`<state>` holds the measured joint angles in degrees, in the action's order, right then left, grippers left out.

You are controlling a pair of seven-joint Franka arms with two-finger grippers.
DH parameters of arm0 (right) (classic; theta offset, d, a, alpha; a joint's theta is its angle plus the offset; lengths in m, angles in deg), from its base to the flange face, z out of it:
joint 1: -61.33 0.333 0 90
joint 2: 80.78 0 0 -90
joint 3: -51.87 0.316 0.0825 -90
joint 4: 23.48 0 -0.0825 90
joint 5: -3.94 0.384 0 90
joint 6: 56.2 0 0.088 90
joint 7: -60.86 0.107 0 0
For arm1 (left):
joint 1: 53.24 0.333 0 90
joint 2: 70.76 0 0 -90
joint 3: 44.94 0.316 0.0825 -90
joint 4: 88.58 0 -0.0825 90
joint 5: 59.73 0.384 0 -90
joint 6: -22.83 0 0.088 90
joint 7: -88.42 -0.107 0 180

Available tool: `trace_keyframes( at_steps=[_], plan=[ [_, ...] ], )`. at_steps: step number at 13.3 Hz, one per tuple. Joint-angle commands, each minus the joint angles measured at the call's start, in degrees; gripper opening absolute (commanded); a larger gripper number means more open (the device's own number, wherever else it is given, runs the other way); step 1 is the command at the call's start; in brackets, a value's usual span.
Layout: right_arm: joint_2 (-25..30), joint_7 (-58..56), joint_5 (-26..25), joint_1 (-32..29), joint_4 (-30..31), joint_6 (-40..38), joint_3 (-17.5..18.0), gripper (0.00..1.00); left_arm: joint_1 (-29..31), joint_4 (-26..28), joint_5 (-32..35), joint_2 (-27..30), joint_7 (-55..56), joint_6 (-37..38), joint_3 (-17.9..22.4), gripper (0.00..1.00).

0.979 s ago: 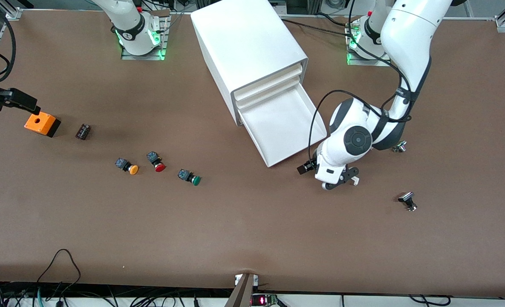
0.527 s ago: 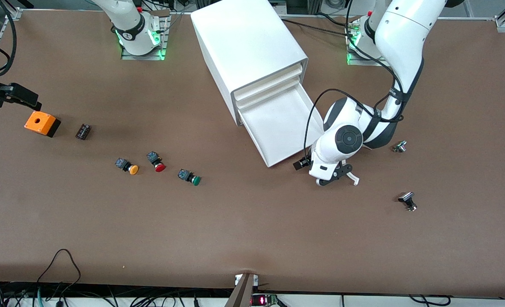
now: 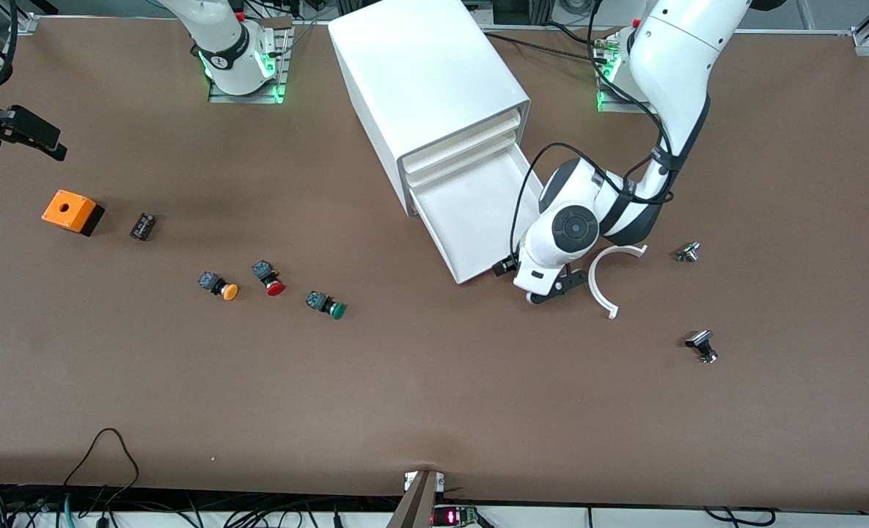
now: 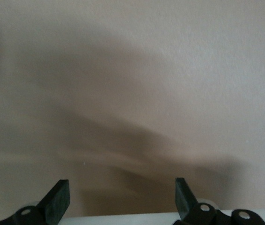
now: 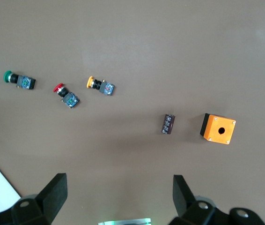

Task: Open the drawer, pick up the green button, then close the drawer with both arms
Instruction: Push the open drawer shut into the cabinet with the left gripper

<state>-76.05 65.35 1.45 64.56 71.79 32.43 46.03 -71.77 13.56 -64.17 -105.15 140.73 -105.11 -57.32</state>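
The white cabinet (image 3: 434, 88) stands in the middle of the table with its lowest drawer (image 3: 478, 213) pulled out; I see nothing inside it. The green-capped button (image 3: 329, 304) lies on the table nearer the front camera than the cabinet, toward the right arm's end, and also shows in the right wrist view (image 5: 19, 80). My left gripper (image 3: 551, 291) is open and empty, low beside the drawer's front corner; its wrist view (image 4: 121, 199) shows bare table. My right gripper (image 3: 31, 136) is open and empty, high over the right arm's end of the table (image 5: 118, 197).
A red-capped button (image 3: 269, 279) and an orange-capped button (image 3: 219, 286) lie beside the green one. An orange box (image 3: 72, 213) and a small dark part (image 3: 143, 226) lie below the right gripper. A white curved piece (image 3: 601, 282) and two metal parts (image 3: 688, 252) (image 3: 702, 345) lie toward the left arm's end.
My left gripper has moved toward the drawer's front corner, and the white curved piece now lies uncovered on the table. My right gripper has moved toward the robots' side, off the orange box.
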Motion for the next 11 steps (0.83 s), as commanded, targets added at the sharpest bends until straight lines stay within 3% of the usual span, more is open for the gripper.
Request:
trace_keyframes(
  at_steps=[1,4,7,11],
  plan=[
    [1.7,3.2,-0.2,-0.1,3.4,2.7,1.7,1.0,-0.7,4.1,-0.7,3.5,0.2,3.1,-2.9,0.99],
    [0.5,2.4,-0.3,0.2,2.5,1.7,2.1,1.0,-1.1,4.9,-3.0,4.0,0.2,7.8,-6.0,0.99],
    [-0.9,0.1,-0.2,0.2,2.1,2.1,2.2,1.0,-1.3,6.1,-7.4,4.7,-0.5,11.6,-6.6,0.99],
    [-1.1,1.9,0.3,0.9,1.3,2.2,2.2,1.0,-1.9,7.5,-7.6,4.7,-0.5,14.0,-9.2,0.99]
  ],
)
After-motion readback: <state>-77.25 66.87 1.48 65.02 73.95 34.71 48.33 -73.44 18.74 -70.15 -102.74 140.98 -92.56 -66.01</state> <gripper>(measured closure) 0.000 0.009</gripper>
